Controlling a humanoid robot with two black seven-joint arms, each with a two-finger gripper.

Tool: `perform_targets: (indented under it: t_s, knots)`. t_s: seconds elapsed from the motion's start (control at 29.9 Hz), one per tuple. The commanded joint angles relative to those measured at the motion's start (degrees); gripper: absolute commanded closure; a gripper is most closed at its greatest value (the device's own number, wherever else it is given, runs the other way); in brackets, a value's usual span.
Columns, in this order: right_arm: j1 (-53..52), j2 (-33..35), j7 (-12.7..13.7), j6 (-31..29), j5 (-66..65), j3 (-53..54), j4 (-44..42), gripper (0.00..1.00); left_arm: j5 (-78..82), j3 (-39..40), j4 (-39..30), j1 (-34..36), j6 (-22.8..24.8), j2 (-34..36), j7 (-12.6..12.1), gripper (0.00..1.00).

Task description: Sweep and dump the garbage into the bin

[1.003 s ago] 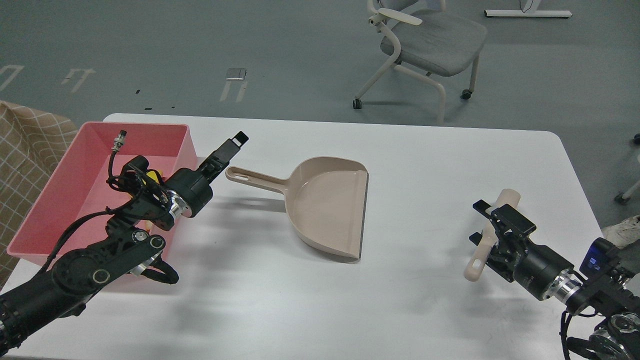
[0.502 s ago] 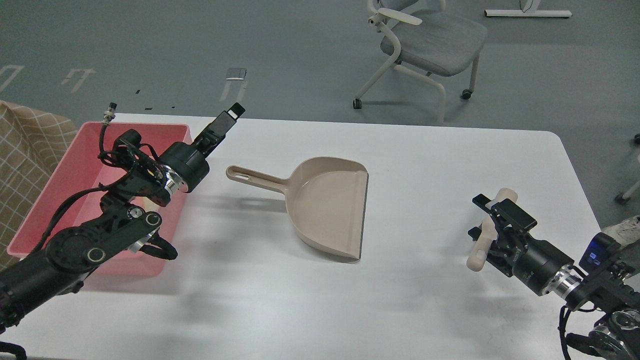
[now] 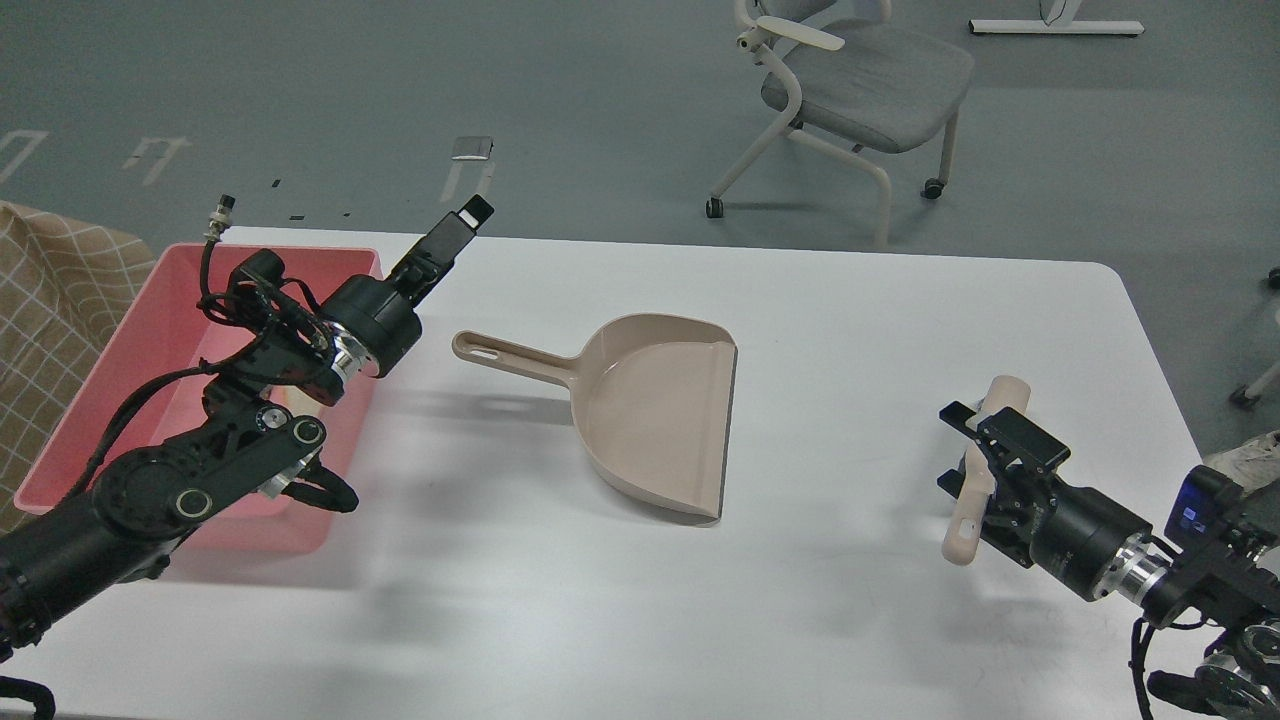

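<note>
The pink bin [image 3: 130, 340] stands at the table's left edge. My left arm reaches over it, and the left gripper [image 3: 455, 235] points up and right above the bin's far right corner, left of the dustpan handle, holding nothing. It is seen side-on, so I cannot tell whether its fingers are apart. The yellow sponge and the bread are hidden, likely behind my left arm inside the bin. The beige dustpan [image 3: 655, 420] lies empty at the table's middle, handle toward the bin. My right gripper [image 3: 985, 455] is shut on a beige brush handle [image 3: 960, 530] at the right.
The white table [image 3: 850, 320] carries the bin and the dustpan. A grey office chair [image 3: 860, 80] stands beyond the far edge. A checked tan cloth [image 3: 50, 300] lies left of the bin.
My left gripper has risen and drawn back to the left, away from the dustpan handle; the yellow sponge seen earlier in the bin is now covered by the arm. The right gripper shifted slightly with the brush handle.
</note>
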State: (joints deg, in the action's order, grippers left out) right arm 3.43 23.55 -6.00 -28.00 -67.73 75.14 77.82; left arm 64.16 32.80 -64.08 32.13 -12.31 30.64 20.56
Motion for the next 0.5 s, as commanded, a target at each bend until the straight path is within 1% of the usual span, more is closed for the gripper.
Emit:
perform_targets:
  t_s: [0.0, 0.13, 0.17, 0.23, 0.27, 0.3, 0.43, 0.47]
  knots:
    - [1.0, 0.2, 0.5, 0.0, 0.1, 0.0, 0.0, 0.0, 0.0, 0.2, 0.0, -0.1, 0.0, -0.3, 0.0, 0.02]
    - [2.3, 0.2, 1.0, 0.0, 0.1, -0.1, 0.3, 0.0, 0.0, 0.1, 0.0, -0.1, 0.0, -0.4, 0.0, 0.02]
    - [3.0, 0.2, 2.3, 0.0, 0.1, 0.0, 0.3, 0.0, 0.1, 0.0, 0.0, -0.1, 0.0, -0.4, 0.0, 0.02]
    - [3.2, 0.2, 4.1, 0.0, 0.1, 0.0, 0.3, 0.0, 0.1, 0.0, 0.0, -0.1, 0.0, -0.3, 0.0, 0.02]
    - [3.1, 0.3, 5.7, 0.0, 0.1, 0.0, 0.3, 0.01, 0.1, 0.0, 0.0, -0.1, 0.0, -0.2, 0.0, 0.02]
    - [2.8, 0.4, 6.7, 0.0, -0.1, 0.0, 0.2, 0.02, 0.1, 0.0, 0.0, -0.2, 0.0, -0.1, 0.1, 0.02]
    - [2.0, 2.5, 7.1, 0.0, -1.3, 0.1, -0.1, 0.04, 0.1, 0.2, 0.0, -0.5, 0.0, 0.0, 0.1, 0.02]
    - [1.7, 3.9, 7.1, 0.0, -2.0, 0.3, -0.1, 0.04, 0.1, 0.2, 0.0, -0.6, 0.0, 0.0, 0.1, 0.02]
